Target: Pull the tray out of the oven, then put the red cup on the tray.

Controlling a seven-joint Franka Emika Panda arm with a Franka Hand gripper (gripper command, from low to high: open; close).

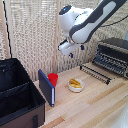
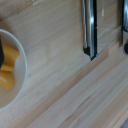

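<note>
Nearest in the exterior view I list the big black fabric case (image 1: pixel 17 95), open-topped, at the exterior view's left. Next back, the red cup (image 1: pixel 53 79), upright on the wooden table (image 1: pixel 95 107), just behind the upright dark blue book. Just beside it, toward the exterior view's right, the white bowl (image 1: pixel 76 85) with yellow contents; my wrist view shows the same bowl (image 2: pixel 10 75) at its edge. Above the bowl hangs the gripper (image 1: pixel 73 52); its fingers are spread. Farthest, the oven (image 1: pixel 113 56), door (image 1: pixel 96 73) dropped open, the tray (image 1: pixel 111 63) seemingly still inside. I judge the tray lies well off toward the exterior view's right from the fingers, its long axis running across the oven mouth.
</note>
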